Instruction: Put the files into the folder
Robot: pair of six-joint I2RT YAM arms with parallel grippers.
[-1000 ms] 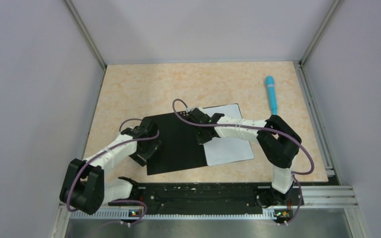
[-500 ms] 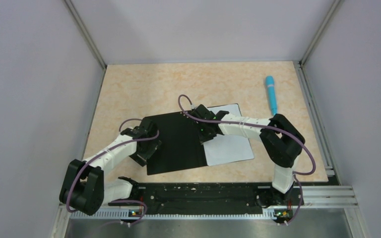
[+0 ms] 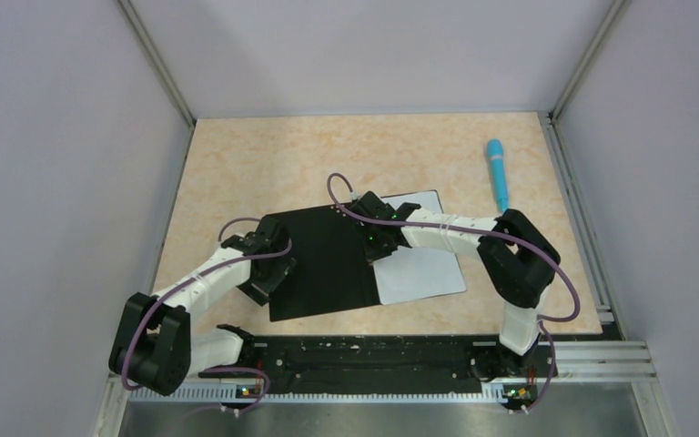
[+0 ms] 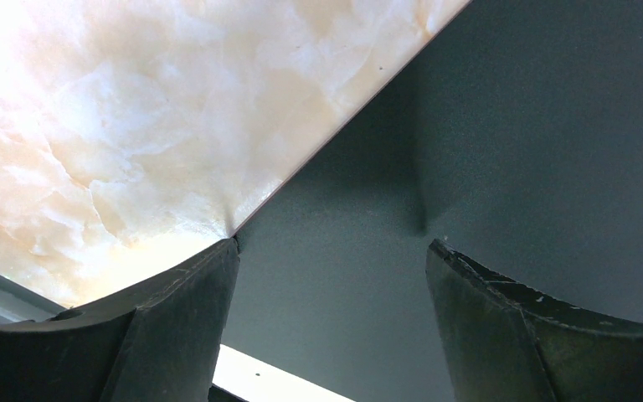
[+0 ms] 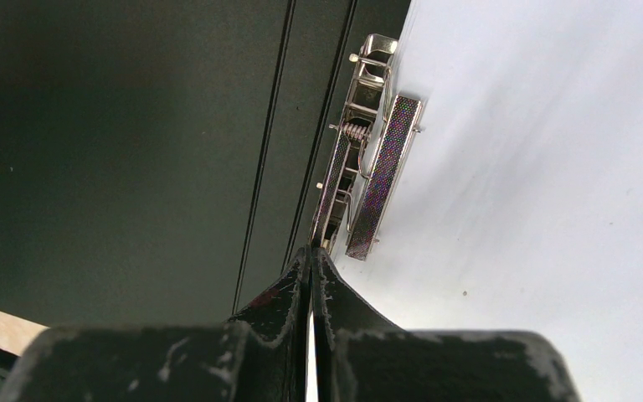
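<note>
The folder lies open on the table, black inside up. The files, a white sheet, lie on its right half. My left gripper hovers open over the folder's left edge; in the left wrist view its fingers straddle black folder beside the edge. My right gripper is shut at the spine. In the right wrist view its closed tips meet the near end of a metal clip, between the black cover and the white sheet.
A blue pen lies at the back right of the marbled table. Grey walls enclose the table on three sides. A black rail runs along the near edge between the arm bases.
The right gripper shifted slightly right a second ago, then held still. The left arm, folder and sheet have not moved.
</note>
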